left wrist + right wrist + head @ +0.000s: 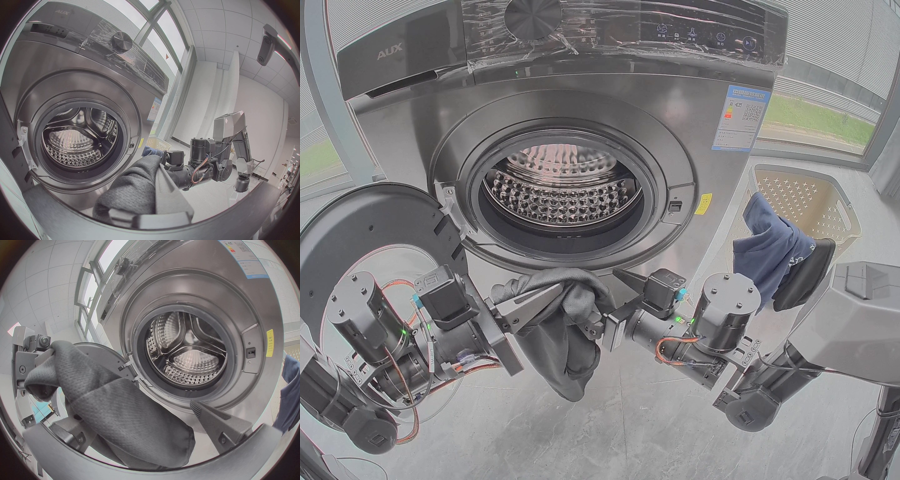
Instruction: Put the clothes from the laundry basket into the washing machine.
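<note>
A dark grey garment [565, 331] hangs between my two grippers, just below the open drum [562, 187] of the washing machine [581, 94]. My left gripper [556, 299] is shut on its upper fold, and cloth covers one finger [170, 193] only in part. My right gripper [604, 301] stands open. The cloth is draped over its lower finger and its other finger [218, 422] is bare. The laundry basket [800, 172] stands to the right of the machine, with a blue garment [772, 250] and a black one [807, 275] over its rim.
The round machine door [369, 231] is swung fully open at the left, behind my left arm. Grey floor [625, 425] lies below the hanging garment. Windows stand behind the machine on both sides.
</note>
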`<state>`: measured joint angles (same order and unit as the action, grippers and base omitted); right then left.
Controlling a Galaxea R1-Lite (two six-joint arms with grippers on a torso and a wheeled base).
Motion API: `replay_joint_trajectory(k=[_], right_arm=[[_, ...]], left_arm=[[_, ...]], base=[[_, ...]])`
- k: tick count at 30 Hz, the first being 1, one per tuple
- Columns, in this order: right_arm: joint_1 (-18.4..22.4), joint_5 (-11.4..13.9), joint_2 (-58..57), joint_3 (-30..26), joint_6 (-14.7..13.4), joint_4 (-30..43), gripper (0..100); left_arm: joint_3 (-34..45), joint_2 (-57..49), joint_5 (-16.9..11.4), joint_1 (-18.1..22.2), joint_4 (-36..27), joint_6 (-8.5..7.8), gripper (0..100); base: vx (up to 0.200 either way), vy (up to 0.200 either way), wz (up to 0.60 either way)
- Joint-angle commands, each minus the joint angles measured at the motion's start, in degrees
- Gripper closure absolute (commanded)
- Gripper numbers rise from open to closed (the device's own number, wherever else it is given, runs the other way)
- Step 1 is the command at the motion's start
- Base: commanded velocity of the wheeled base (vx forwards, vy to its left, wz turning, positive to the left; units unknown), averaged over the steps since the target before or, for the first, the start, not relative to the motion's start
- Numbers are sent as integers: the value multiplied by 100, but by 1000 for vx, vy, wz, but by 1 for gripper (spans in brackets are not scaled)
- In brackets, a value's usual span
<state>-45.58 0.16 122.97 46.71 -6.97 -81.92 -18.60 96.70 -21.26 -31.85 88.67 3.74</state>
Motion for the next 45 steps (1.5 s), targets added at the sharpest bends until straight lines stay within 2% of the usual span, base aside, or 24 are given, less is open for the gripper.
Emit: replay_joint_trajectory(k=[1,4,5,13,19,22,23,29,38,45], right_arm=[[-39,2,114,145,-6,-43,0],[-39,-7,131,233,-15,-61,0],[-39,-16,131,233,-23,-61,100],[-39,-7,-106,136,-15,-131,100],[-12,-25,-581,-294,-15,-122,100],[-12,-33,-809,-426,-15,-122,100],[-12,-33,-888,-488,-15,-122,100],[-21,-42,-1231,-681,-23,-122,100],[-30,-51,-1328,-734,-23,-131,100],[-30,-60,-1433,-690,-15,-131,100]], left_arm=[[-3,25,-1,4,1,4,100],[-3,25,-1,4,1,4,100],[-3,34,-1,13,1,4,100],[-29,104,8,39,1,21,100],[-73,157,17,48,1,241,100],[-65,139,-10,56,1,250,100],[-65,148,-18,56,1,250,0],[-108,324,34,56,1,461,0],[-65,473,34,180,1,452,0],[-21,965,43,223,1,373,0]], base=[[0,0,0],[0,0,0],[0,0,0],[0,0,0],[0,0,0],[0,0,0],[0,0,0],[0,0,0],[0,0,0],[0,0,0]])
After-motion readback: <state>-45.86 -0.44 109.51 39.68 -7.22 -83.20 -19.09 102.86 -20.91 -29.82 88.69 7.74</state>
